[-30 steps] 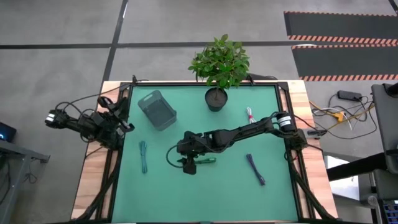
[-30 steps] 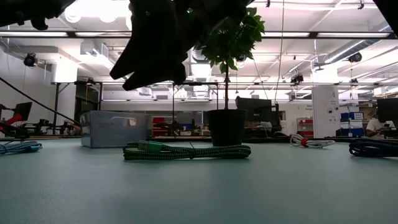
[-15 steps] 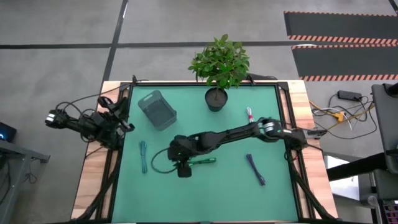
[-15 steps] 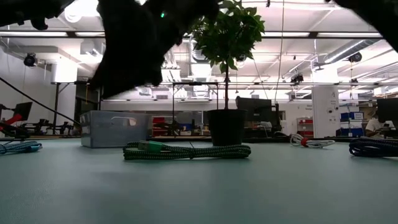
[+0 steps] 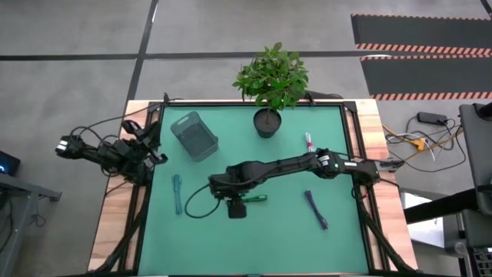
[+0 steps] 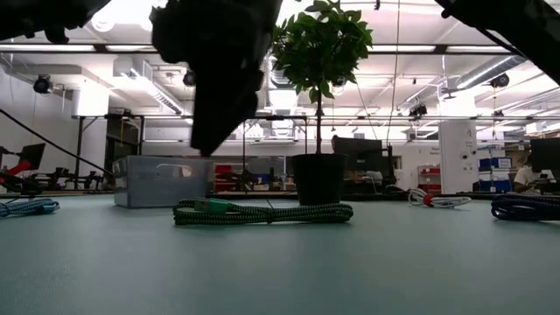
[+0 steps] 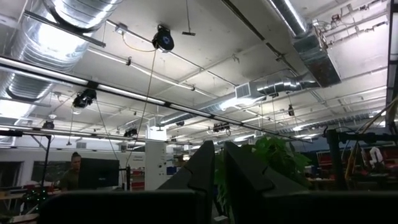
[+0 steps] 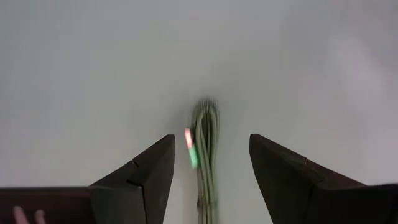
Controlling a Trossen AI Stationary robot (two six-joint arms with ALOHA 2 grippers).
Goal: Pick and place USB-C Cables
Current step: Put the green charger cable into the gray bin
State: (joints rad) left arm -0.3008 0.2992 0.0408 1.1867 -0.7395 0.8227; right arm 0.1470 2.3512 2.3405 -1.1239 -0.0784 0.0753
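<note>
The green cable (image 5: 254, 198) lies flat on the green mat near the table's middle and shows as a long bundle (image 6: 262, 212) in the low view. My right gripper (image 5: 234, 205) hangs open over the cable's left end, fingers pointing down. In the right wrist view the cable (image 8: 206, 143) lies between the spread fingers (image 8: 211, 138), below them and apart from them. The teal cable (image 5: 177, 192) lies left, the purple cable (image 5: 315, 209) right, and the white-and-red cable (image 5: 308, 141) toward the far edge. My left gripper (image 7: 219, 171) is parked at the left edge, shut, pointing up.
A grey plastic bin (image 5: 194, 136) stands at the far left of the mat. A potted plant (image 5: 267, 121) stands at the far edge, behind the green cable. The right arm (image 5: 292, 164) stretches across the mat from the right. Bare mat lies toward the near edge.
My right gripper has tipped from a slant to point more straight down and has come lower over the green cable's left end. It has stayed open. The right arm's elbow has dropped toward the table's middle. The cables have not moved.
</note>
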